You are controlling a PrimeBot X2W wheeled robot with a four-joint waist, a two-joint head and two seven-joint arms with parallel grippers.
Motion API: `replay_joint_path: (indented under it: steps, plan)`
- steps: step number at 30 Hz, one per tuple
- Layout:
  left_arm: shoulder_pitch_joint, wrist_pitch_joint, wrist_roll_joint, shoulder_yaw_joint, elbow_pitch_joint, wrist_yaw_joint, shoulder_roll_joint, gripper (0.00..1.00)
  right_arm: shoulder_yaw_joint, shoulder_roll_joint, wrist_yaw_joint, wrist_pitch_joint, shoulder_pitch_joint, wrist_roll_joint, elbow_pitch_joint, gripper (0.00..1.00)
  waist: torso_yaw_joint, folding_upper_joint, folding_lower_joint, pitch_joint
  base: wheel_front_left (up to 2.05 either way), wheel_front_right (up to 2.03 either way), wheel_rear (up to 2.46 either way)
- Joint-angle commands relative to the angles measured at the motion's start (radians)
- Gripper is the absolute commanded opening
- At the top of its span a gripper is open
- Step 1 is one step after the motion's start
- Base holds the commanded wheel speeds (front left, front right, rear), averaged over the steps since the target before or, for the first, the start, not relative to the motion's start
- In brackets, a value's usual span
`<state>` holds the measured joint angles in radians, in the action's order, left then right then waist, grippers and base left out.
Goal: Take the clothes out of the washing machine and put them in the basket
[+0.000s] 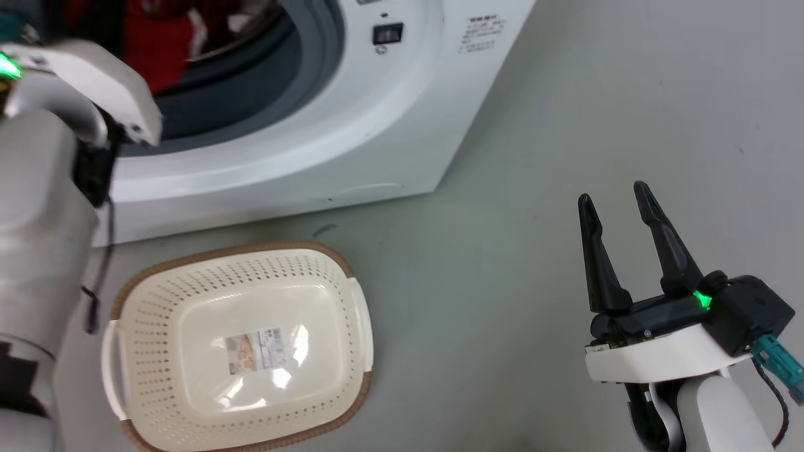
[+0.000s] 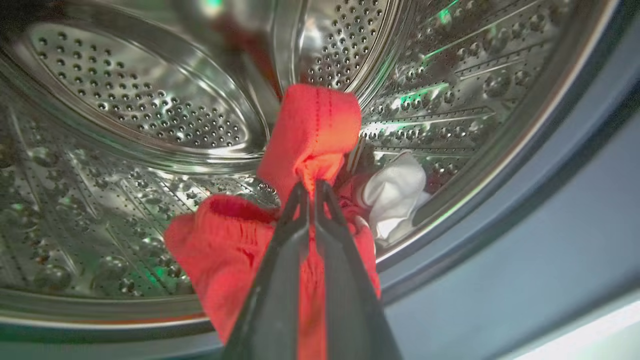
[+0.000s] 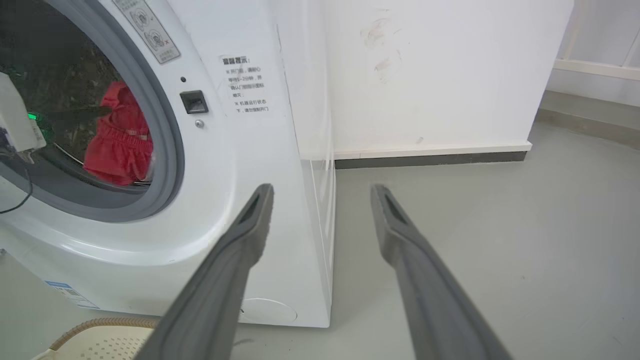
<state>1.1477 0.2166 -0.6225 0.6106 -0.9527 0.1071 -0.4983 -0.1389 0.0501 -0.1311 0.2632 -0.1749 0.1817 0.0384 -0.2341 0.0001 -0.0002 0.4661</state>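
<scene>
Inside the steel drum of the washing machine [image 1: 326, 125], my left gripper [image 2: 311, 186] is shut on a fold of the red clothes [image 2: 310, 135], lifted above the drum floor. More red fabric [image 2: 230, 245] and a white panel [image 2: 395, 195] lie below the held fold. The red clothes [image 1: 157, 44] show through the porthole, and again in the right wrist view [image 3: 120, 145]. The cream basket [image 1: 239, 345] stands empty on the floor before the washing machine [image 3: 240, 175]. Over the floor to the right, my right gripper [image 1: 615, 201] is open with nothing between its fingers [image 3: 250, 225].
My pale left arm [image 1: 44, 207] reaches from the left edge into the porthole, with a cable hanging by it. Grey floor [image 1: 597, 94] spreads to the right of the machine. A white wall with a dark skirting [image 3: 430, 159] stands behind it.
</scene>
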Motion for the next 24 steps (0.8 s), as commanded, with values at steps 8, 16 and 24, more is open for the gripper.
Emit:
replay_joint_path:
  steps: [8, 16, 24]
  plan:
    - [-0.195, 0.05, 0.055, -0.087, 0.211, -0.092, 0.058, 0.0, 0.015, 0.0, 0.001, 0.002, 0.045, -0.024, -0.002, 1.0, 0.104, -0.0001, 0.0002, -0.149, 0.0, 0.0, 0.0]
    - [-0.444, 0.049, 0.173, -0.229, 0.548, -0.128, 0.086, 0.0, 0.047, 0.0, 0.001, 0.002, 0.069, -0.037, -0.017, 1.0, 0.144, -0.0001, 0.0002, -0.211, 0.0, 0.0, 0.0]
    - [-0.677, 0.049, 0.231, -0.247, 0.76, -0.112, 0.104, 0.0, 0.062, 0.0, 0.001, 0.002, 0.099, -0.044, -0.021, 1.0, 0.178, -0.0001, 0.0002, -0.251, 0.0, 0.0, 0.0]
